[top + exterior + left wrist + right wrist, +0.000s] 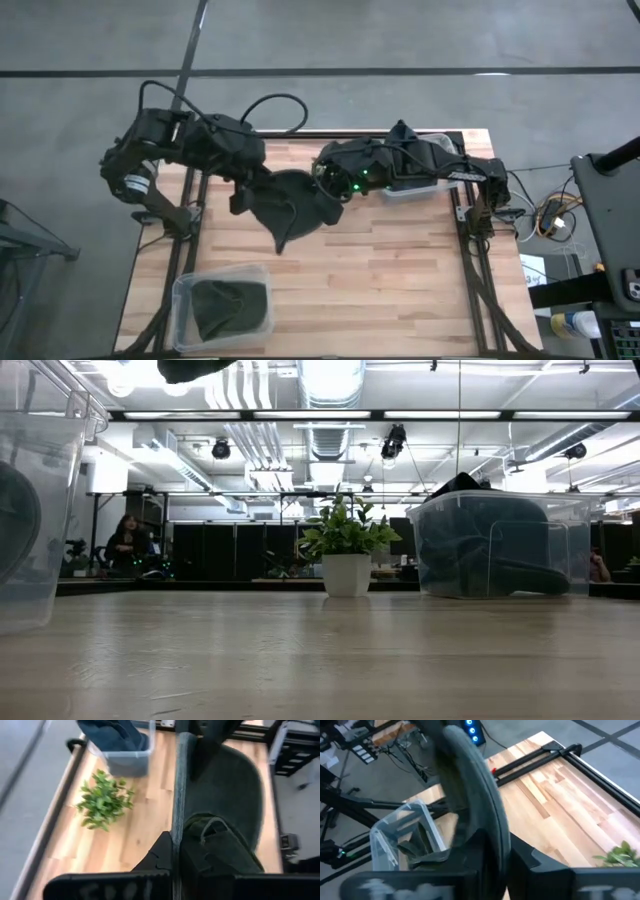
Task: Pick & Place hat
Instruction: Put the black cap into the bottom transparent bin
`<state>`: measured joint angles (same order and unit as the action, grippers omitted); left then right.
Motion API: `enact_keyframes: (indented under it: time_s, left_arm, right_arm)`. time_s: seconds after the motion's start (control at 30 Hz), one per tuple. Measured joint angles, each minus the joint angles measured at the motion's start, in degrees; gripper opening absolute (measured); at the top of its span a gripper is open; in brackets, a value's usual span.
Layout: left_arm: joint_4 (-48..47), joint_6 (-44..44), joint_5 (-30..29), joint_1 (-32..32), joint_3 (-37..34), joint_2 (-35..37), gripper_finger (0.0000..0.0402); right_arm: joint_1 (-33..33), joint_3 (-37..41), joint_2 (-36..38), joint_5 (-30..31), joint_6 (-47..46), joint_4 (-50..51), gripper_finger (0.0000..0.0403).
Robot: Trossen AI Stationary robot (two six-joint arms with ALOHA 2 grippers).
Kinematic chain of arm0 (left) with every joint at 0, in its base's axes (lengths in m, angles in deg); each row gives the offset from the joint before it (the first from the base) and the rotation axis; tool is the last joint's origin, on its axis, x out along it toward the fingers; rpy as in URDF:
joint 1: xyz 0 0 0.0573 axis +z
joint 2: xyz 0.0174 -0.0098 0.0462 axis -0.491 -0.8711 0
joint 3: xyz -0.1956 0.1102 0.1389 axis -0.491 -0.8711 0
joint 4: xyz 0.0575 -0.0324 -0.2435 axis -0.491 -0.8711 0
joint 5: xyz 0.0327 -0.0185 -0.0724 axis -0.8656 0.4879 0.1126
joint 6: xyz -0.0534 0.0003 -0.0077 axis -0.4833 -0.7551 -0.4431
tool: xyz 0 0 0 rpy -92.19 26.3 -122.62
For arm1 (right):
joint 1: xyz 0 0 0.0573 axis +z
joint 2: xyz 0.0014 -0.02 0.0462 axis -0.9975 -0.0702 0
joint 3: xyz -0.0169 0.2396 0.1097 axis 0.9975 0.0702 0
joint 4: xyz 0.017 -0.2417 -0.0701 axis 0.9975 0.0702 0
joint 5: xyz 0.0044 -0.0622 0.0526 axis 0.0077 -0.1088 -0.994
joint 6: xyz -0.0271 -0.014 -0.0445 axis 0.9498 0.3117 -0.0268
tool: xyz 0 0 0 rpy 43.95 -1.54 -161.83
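Both arms hold one dark hat [292,205] up in the air over the middle of the counter [400,270]. It does not touch the wood. The left gripper [240,192] has its jaws closed on one edge of the hat. The right gripper [325,180] has its jaws closed on the other edge. In the left wrist view the hat's brim [176,795] runs straight out from between the jaws. In the right wrist view the brim [480,785] curves up from the jaws in the same way.

A clear box [222,308] sits at the near left corner of the counter, well apart from the hat. It already has a dark hat [232,303] inside. A second clear box [420,180] sits at the far right, under the right arm, with dark things in it. A small green plant [104,804] in a white pot [346,575] stands on the counter too.

I think the step now is to carry the hat to the near left box. To do it well, the right gripper should let go now and the left arm alone carry the hat, so the hat does not stretch or slip out. Keep it high enough to clear the box wall. Bring it right over the open top, lower it, and only then let go with the left jaws. Stay away from the plant.
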<state>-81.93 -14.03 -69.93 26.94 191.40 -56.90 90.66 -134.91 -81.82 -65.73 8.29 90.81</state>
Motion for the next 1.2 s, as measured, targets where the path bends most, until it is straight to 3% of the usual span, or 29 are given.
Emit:
enact_keyframes:
  time_s: [0.27, 0.47, 0.57, 0.67, 0.77, 0.97, 1.2]
  left_arm:
    - [-0.7, -4.2, 8.5, 3.2, 0.3, 1.8, 0.0007]
    - [-0.5, -12.3, 25.7, 6.1, 0.1, 1.8, 0.0007]
    - [0.1, -14.4, 35.6, 6.2, 0.0, 1.9, 0.0007]
    - [-0.4, -17.0, 41.3, 6.0, -1.3, 2.4, 0.0007]
    - [-0.1, -19.5, 44.3, 5.7, -4.4, 2.5, 0.0007]
    - [-0.2, -19.8, 44.9, 3.9, -12.7, 3.7, 0.0007]
    - [-0.2, -18.7, 44.3, 0.4, -28.4, 5.6, 0.0007]
  right_arm:
    - [-0.2, -0.4, 0.7, 0.6, 0.5, 5.3, 0.0149]
    - [-0.5, -0.4, 1.5, 0.4, 3.5, 9.8, 0.0219]
    - [-0.8, -0.3, 1.9, 2.4, 5.5, 13.7, 0.024]
    - [-1.2, -0.3, 1.9, 3.3, 7.3, 17.4, 0.0254]
    - [-1.2, -0.3, 2.2, 3.6, 7.8, 21.5, 0.0262]
    - [-1.6, -0.3, 2.2, 3.8, 8.0, 24.9, 0.0265]
    - [-1.6, -0.3, 2.2, 3.7, 10.5, 25.9, 0.0265]
